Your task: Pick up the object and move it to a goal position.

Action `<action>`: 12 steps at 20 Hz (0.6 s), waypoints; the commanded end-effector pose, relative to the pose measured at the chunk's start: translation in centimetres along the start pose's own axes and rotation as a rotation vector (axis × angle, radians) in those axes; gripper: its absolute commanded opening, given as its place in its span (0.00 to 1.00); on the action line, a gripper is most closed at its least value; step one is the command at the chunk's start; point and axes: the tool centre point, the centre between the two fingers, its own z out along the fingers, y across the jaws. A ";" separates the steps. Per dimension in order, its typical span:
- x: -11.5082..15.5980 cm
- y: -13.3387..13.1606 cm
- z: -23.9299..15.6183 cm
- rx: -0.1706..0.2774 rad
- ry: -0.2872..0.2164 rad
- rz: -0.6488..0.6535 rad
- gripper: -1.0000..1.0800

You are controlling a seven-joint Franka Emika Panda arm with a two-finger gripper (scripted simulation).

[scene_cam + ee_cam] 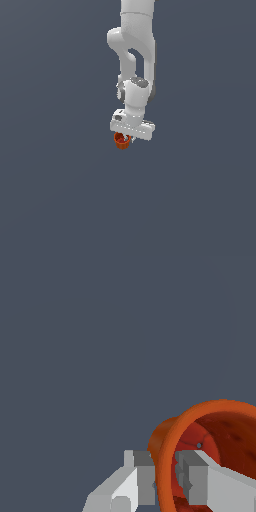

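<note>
Gripping 1 orange-red cup [210, 426] by its rim, 1 end effector [165, 476], 2 fingers [145, 476]

Both renders are evenly and softly lit against a flat slate-grey backdrop that shows no cast shadows and no glare. In the exterior view the white arm [134, 45] is brightest on its upper faces and shades to grey on its undersides, so light seems to come from above. Edges look slightly soft and jagged, as at low resolution. In the wrist view the cup [210, 446] has a brighter rim and a darker, mottled inside; no edge distortion shows.
</note>
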 end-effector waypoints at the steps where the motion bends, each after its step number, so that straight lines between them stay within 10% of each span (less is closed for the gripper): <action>1: 0.0 -0.1 -0.1 0.000 0.001 0.000 0.00; 12: 0.2 -2.3 -4.2 0.001 0.000 0.000 0.00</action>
